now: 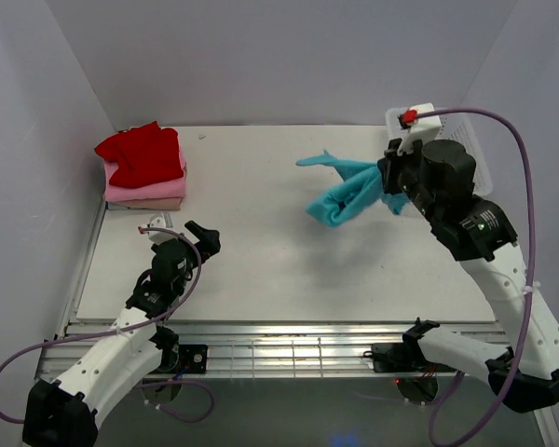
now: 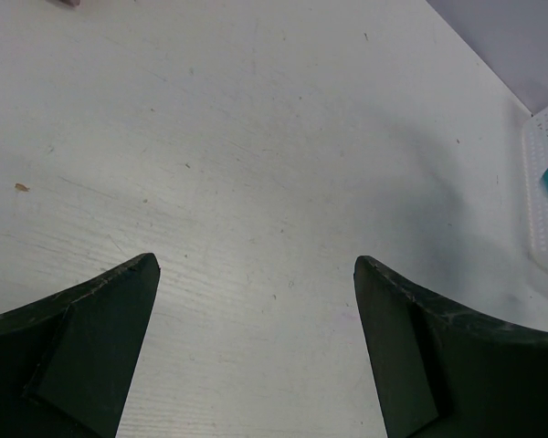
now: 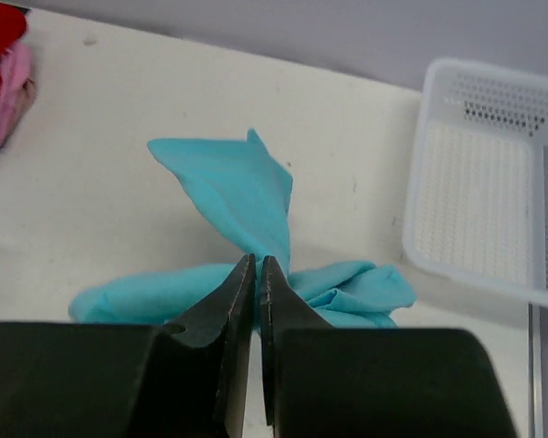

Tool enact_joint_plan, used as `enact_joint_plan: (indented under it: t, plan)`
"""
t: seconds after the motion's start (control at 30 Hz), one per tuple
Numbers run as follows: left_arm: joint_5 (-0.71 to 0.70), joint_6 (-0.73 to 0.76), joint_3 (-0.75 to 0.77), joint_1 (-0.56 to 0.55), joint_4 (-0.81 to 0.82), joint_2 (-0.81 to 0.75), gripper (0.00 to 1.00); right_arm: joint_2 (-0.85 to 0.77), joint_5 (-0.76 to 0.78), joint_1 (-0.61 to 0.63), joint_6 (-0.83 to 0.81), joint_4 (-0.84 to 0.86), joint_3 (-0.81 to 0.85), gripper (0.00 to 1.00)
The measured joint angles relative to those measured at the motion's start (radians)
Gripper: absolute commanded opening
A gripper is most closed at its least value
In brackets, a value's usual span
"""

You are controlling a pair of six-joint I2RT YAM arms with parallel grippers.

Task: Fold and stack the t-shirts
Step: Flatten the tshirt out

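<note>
A crumpled teal t-shirt hangs bunched at the right of the table, with my right gripper shut on it. In the right wrist view the teal t-shirt spreads out from the closed tips of the right gripper. Red, pink and beige t-shirts lie folded in a stack at the far left. My left gripper stands open low over the near left of the table; in its wrist view the left gripper holds nothing between its fingers.
A white mesh basket stands at the far right, partly behind the right arm; the basket also fills the right of the right wrist view. Grey walls close in the table on three sides.
</note>
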Motion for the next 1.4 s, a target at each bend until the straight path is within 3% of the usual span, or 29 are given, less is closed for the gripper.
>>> enact_joint_plan:
  t: [0.13, 0.33, 0.63, 0.8, 0.83, 0.9, 1.0, 1.2, 1.4]
  plan:
    - [0.023, -0.008, 0.0, 0.0, 0.0, -0.015, 0.97, -0.073, 0.07, -0.002, 0.063, -0.074, -0.208, 0.09]
    - [0.045, -0.012, 0.0, 0.0, -0.008, -0.021, 0.97, 0.062, 0.032, -0.003, 0.115, -0.117, -0.452, 0.08]
    - [0.044, -0.015, 0.0, 0.0, -0.023, -0.039, 0.97, 0.081, -0.078, 0.1, 0.122, -0.075, -0.244, 0.08]
    - [0.044, -0.02, -0.002, 0.0, -0.021, -0.033, 0.97, 0.004, -0.137, 0.145, 0.121, -0.019, -0.247, 0.08]
    - [0.044, -0.022, -0.002, 0.0, -0.021, -0.031, 0.97, -0.011, -0.132, 0.146, 0.122, -0.017, -0.265, 0.11]
    - [0.045, -0.026, -0.002, 0.0, -0.02, -0.027, 0.97, -0.016, -0.102, 0.146, 0.136, -0.019, -0.307, 0.32]
    - [0.047, -0.027, -0.003, 0.0, -0.018, -0.024, 0.97, 0.023, -0.035, 0.146, 0.163, -0.021, -0.402, 0.49]
    - [0.058, -0.018, -0.004, 0.0, -0.015, -0.026, 0.96, 0.123, 0.083, 0.157, 0.251, -0.092, -0.585, 0.53]
    - [0.14, 0.006, -0.021, -0.001, 0.082, 0.017, 0.91, 0.056, 0.035, 0.194, 0.272, -0.005, -0.608, 0.51]
